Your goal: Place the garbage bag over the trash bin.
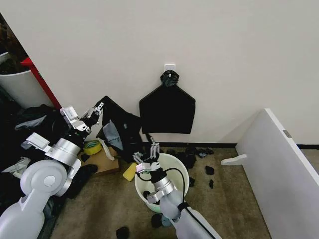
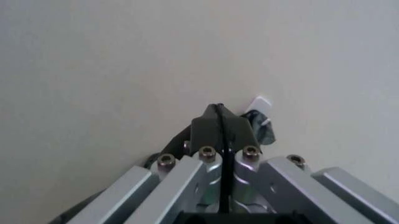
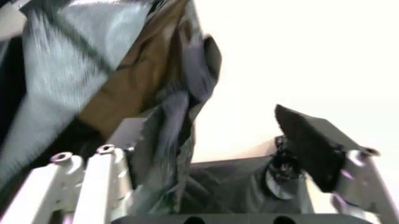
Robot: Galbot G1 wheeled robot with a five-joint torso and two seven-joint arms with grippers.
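Head: left pincer [image 1: 99, 108] lifts garbage bag [image 1: 119, 127]; right wrist: pincer [image 3: 231, 140] agape

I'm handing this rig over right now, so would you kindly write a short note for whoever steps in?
Left gripper: raised by the wall, fingers shut on the upper edge of the garbage bag.
Right gripper: above the trash bin, fingers open, bag film lying against one of them.
Bag hangs crumpled between the arms, left of the bin, not opened.
Done: bag lifted.
Left: spread the mouth and pull it over the bin's rim.
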